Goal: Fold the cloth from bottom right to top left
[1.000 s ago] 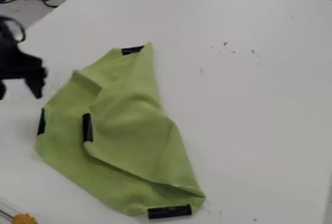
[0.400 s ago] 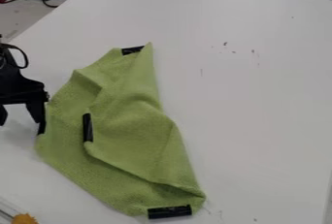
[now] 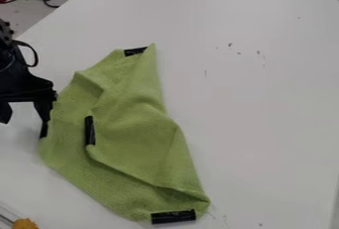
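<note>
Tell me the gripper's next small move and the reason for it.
I would lift the gripper slightly and shift it over the inner black strip on the folded flap, probably to draw the flap further across. The gripper stands open at the picture-left edge of the cloth, and the inner strip lies short of the outer black strip there, so the fold looks incomplete.

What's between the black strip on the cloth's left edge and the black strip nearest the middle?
Just the bare green cloth lies between the left-edge strip and the middle strip, in the camera view.
</note>
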You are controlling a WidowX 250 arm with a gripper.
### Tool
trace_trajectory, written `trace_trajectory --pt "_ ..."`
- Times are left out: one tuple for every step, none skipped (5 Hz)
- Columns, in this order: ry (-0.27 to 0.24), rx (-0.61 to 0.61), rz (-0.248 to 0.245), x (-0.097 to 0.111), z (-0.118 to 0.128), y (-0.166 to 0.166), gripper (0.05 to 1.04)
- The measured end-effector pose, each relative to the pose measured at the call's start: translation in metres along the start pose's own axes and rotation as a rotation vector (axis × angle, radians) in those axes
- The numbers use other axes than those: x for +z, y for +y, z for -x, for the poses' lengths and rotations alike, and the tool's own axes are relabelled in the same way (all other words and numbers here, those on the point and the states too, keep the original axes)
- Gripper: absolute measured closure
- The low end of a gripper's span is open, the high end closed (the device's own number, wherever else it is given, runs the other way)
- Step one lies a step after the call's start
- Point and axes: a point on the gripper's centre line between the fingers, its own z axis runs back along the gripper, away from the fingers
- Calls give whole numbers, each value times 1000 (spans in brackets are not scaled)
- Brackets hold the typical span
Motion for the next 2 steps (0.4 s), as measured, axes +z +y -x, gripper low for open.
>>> trace_trajectory --pt "3 5 1 0 2 0 83" --pt "4 9 3 -1 3 -1 83"
